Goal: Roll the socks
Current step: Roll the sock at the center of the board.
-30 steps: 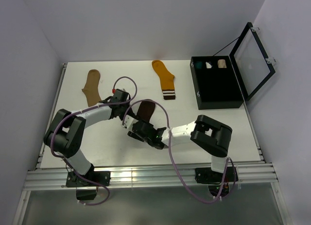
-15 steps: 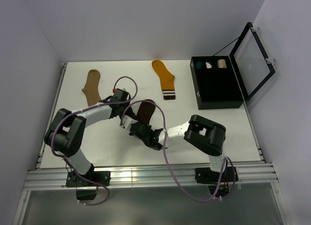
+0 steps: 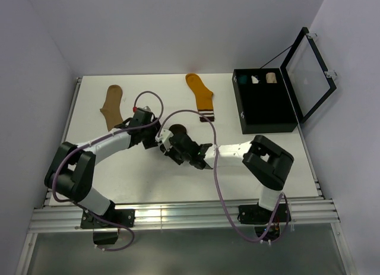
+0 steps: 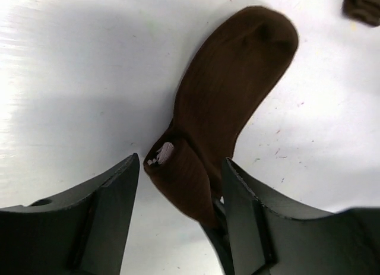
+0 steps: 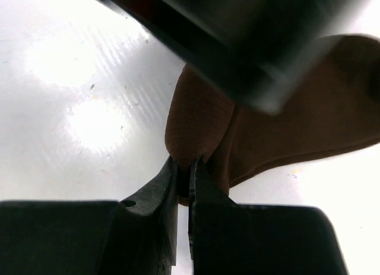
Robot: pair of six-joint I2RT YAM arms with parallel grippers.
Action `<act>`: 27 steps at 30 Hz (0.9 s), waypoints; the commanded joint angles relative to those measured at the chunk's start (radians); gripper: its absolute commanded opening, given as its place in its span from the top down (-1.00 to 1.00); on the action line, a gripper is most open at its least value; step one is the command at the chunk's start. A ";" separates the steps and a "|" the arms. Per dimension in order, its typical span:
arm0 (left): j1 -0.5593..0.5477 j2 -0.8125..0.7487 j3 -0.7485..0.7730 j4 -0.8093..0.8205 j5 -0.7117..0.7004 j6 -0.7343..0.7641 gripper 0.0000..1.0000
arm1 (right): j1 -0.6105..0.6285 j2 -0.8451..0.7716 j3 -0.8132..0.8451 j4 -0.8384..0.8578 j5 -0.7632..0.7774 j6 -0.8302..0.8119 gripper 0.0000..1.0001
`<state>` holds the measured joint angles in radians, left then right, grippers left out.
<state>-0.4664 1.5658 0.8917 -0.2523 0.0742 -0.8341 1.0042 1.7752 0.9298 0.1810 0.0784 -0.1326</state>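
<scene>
Top external view: we find the white surface (image 3: 253,187) carrying all three socks. The dark brown sock (image 3: 177,132) lies near the middle, where both arms meet. In the left wrist view its toe points away and its near end is folded over once, with a trace of white stripe showing at the fold. The left claw (image 4: 181,168) stands wide, one finger on each side of that fold, gripping nothing. The right claw (image 5: 185,165) is nearly closed and pinches the edge of the fold.

We judge the roll barely begun. The pinch takes only a thin edge of fabric, so the fold may slip free and fall flat. The claws also work very close together; a careless turn could bring them into contact.

The open black case (image 3: 267,127) stands at the right, well apart, holding small fabric bundles (image 3: 255,79). The mustard sock (image 3: 200,97) and tan sock (image 3: 111,106) lie toward the far edge. We see nothing between the fold and the toe.
</scene>
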 commanded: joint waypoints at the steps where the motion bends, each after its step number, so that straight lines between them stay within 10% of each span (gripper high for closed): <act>1: 0.018 -0.079 -0.031 0.038 -0.033 -0.028 -0.26 | -0.062 -0.048 0.044 -0.064 -0.257 0.085 1.00; 10: 0.021 -0.041 -0.054 0.093 -0.019 -0.028 -0.18 | -0.203 0.012 0.095 -0.092 -0.641 0.179 1.00; 27: 0.009 0.128 0.010 0.156 0.032 -0.011 0.31 | -0.285 0.127 0.129 -0.066 -0.905 0.278 1.00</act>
<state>-0.4503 1.6714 0.8665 -0.1402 0.0902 -0.8577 0.7353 1.8790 1.0157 0.0891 -0.7277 0.1127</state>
